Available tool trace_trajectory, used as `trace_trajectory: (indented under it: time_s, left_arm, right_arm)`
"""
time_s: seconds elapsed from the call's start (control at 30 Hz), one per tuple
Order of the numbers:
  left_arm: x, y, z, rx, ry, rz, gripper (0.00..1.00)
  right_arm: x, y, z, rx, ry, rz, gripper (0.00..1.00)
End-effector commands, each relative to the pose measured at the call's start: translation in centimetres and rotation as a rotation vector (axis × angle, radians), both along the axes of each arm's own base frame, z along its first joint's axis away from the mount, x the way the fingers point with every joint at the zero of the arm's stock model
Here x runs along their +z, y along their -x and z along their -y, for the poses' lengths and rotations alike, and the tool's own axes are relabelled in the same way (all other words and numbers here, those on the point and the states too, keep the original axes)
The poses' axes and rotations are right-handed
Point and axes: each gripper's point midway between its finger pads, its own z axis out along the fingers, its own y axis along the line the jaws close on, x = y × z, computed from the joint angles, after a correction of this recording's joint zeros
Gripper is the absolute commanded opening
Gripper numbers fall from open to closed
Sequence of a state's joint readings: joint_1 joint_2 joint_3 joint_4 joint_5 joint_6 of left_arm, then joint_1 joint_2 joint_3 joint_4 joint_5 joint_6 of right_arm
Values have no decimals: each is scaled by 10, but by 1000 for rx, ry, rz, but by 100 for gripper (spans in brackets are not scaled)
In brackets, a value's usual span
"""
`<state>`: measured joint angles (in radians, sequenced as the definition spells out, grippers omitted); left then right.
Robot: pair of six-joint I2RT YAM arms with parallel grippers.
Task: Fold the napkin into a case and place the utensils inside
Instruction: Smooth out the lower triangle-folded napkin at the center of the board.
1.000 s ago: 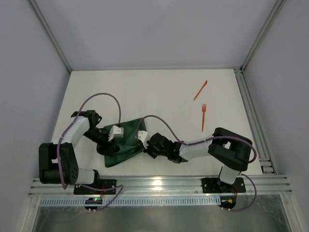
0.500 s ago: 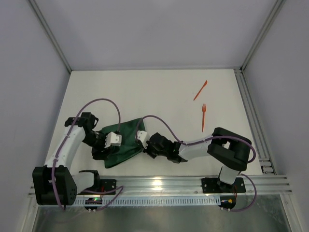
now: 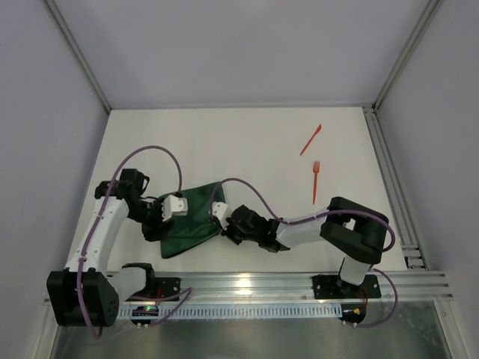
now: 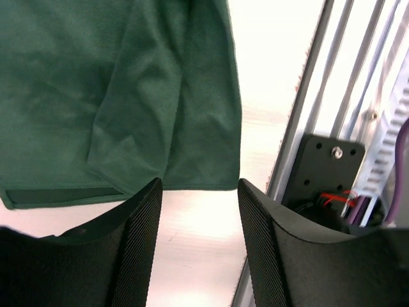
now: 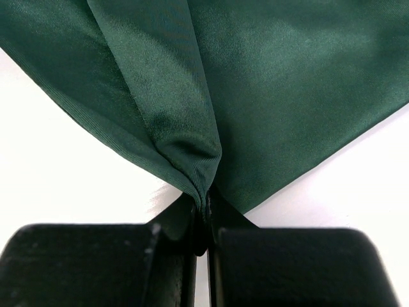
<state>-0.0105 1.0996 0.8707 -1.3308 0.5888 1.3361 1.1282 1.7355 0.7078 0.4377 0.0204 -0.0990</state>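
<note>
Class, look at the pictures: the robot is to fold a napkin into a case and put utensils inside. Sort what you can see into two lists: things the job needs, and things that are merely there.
Needed for the job:
napkin
fork
knife
left gripper
right gripper

Merely there:
table
rail
cables

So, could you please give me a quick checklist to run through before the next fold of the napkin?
1. Right gripper shut on the napkin corner: ok.
2. Left gripper open, nothing between its fingers: ok.
3. Napkin edge lies just ahead of the left fingers: ok.
4. Napkin flat and smooth: not ok, creased and partly folded.
5. Fork and knife clear of the arms, far right: ok.
6. Case formed: not ok.
</note>
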Motion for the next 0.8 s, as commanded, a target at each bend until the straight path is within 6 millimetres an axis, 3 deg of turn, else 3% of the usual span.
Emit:
trace_trajectory:
  time_s: [0.0, 0.03, 0.1, 0.13, 0.2, 0.23, 0.57, 0.63, 0.7, 0.77]
  left_arm:
    - [12, -34, 9, 281, 57, -24, 52]
    - [15, -69, 9, 410, 88, 32, 47]
    - [21, -98, 10, 481, 109, 55, 35]
    - [13, -112, 10, 505, 106, 30, 32]
    - [11, -129, 8, 554, 77, 13, 27]
    - [0, -134, 14, 542, 52, -16, 27]
    - [-42, -122, 49, 387, -25, -104, 33]
    - [-47, -122, 55, 371, -34, -94, 33]
    - [-55, -116, 60, 346, -47, -117, 32]
    - [-61, -109, 59, 331, -62, -137, 30]
  right_arm:
    - [6, -7, -10, -5, -26, 22, 4]
    - [5, -8, -9, -7, -23, 20, 4]
    - [6, -9, -11, -8, -27, 21, 4]
    - [5, -9, -11, -8, -25, 20, 4]
    - [6, -9, -11, -6, -28, 18, 4]
    - [5, -9, -11, -6, -27, 17, 4]
    - [1, 0, -13, 43, -33, -13, 6]
    - [1, 3, -14, 65, -32, -17, 13]
    - [4, 6, -15, 80, -37, -17, 30]
    - [8, 9, -15, 98, -40, -19, 39]
